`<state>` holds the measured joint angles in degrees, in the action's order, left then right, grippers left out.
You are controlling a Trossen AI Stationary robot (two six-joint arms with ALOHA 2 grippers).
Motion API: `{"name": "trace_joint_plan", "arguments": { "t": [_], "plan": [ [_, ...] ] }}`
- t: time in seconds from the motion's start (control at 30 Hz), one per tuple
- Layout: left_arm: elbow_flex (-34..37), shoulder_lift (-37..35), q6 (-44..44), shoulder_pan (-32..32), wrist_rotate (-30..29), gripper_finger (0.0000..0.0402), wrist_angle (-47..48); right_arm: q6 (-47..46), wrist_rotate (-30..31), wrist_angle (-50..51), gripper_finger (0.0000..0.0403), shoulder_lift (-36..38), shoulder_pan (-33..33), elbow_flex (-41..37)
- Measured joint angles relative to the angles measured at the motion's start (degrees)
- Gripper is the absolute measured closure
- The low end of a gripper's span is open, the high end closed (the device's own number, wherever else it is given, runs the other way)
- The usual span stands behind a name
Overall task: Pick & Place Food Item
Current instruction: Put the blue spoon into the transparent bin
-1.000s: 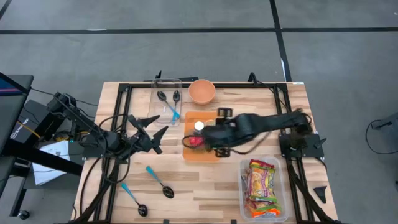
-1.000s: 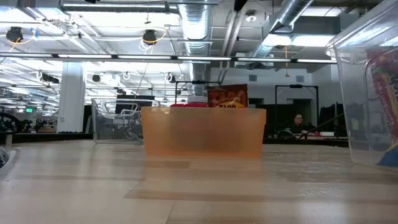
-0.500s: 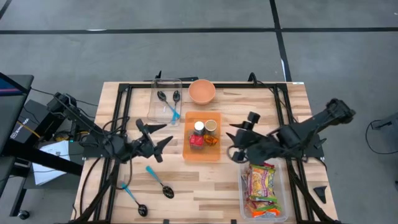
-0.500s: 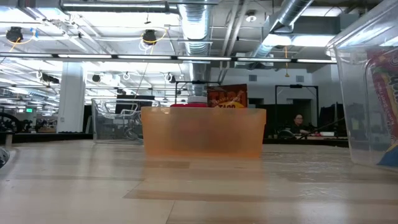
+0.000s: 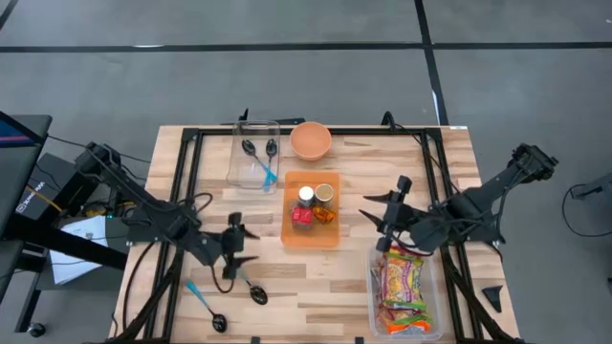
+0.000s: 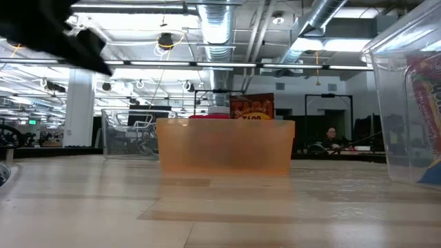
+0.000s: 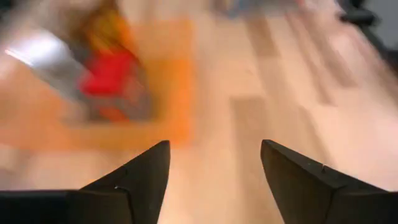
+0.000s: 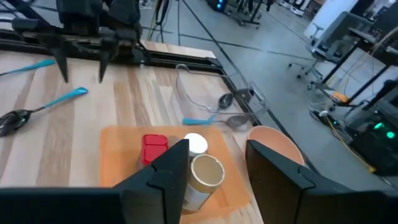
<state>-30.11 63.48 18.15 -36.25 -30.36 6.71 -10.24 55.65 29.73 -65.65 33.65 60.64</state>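
Note:
An orange tray (image 5: 290,234) in the middle of the table holds a red-lidded clear container, a white-capped jar (image 5: 305,195), a tan-lidded jar (image 5: 324,193) and an orange packet (image 5: 328,216). My right gripper (image 5: 376,222) is open and empty just right of the tray, fingers pointing at it; its wrist view shows the tray (image 8: 118,168) past the open fingers (image 8: 217,168). My left gripper (image 5: 245,245) is open and empty left of the tray, toward the near edge; its wrist view (image 7: 214,180) shows the red-lidded container (image 7: 112,74) blurred.
A clear bin (image 5: 375,287) of snack packets stands at the near right. A clear container (image 5: 236,162) with spoons and an orange bowl (image 5: 311,139) stand at the far edge. Two blue-handled spoons (image 5: 245,277) (image 5: 205,306) lie at the near left. A black frame (image 5: 306,131) borders the table.
My right gripper has drawn back from over the orange tray toward the table's right edge and now stands beside it, empty. My left gripper has gone toward the near edge, above the blue-handled spoons, and its arm now shows at the low view's upper left.

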Motion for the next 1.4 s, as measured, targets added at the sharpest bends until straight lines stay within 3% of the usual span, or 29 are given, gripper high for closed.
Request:
{"name": "trace_joint_plan", "arguments": {
  "t": [0.17, 0.27, 0.6, 0.8, 0.97, 1.17, 1.4],
  "plan": [
    [-0.3, 5.7, 6.7, -2.2, 12.8, 0.0196, 1.3, 0.2, -0.1, -0.6, 0.0249, -1.1, 0.1, 0.0],
    [-1.7, 9.8, 7.2, -4.4, 15.6, 0.0215, 1.3, 0.2, -0.1, -0.7, 0.0249, -1.2, 0.1, -0.1],
    [-3.6, 23.6, 3.8, -6.6, 15.3, 0.023, 2.0, 0.2, -0.2, -1.5, 0.0249, -1.2, 0.1, 0.0],
    [-3.9, 25.9, 2.8, -6.6, 13.4, 0.0237, 1.3, 0.2, -0.3, -1.5, 0.0249, -1.2, 0.1, 0.0],
    [-3.7, 25.1, 2.7, -6.4, 11.8, 0.0284, -0.6, 0.2, -0.3, -1.5, 0.0249, -1.2, 0.1, 0.0],
    [-3.6, 25.6, 5.7, -4.3, 9.9, 0.0386, -1.4, 0.2, -1.8, -1.5, 0.0249, -1.2, 0.1, 0.0],
    [-3.5, 23.9, 7.2, -2.1, 7.2, 0.0395, -2.1, 0.2, -2.0, -1.4, 0.0249, -1.2, 0.1, 0.0]
  ]
}}
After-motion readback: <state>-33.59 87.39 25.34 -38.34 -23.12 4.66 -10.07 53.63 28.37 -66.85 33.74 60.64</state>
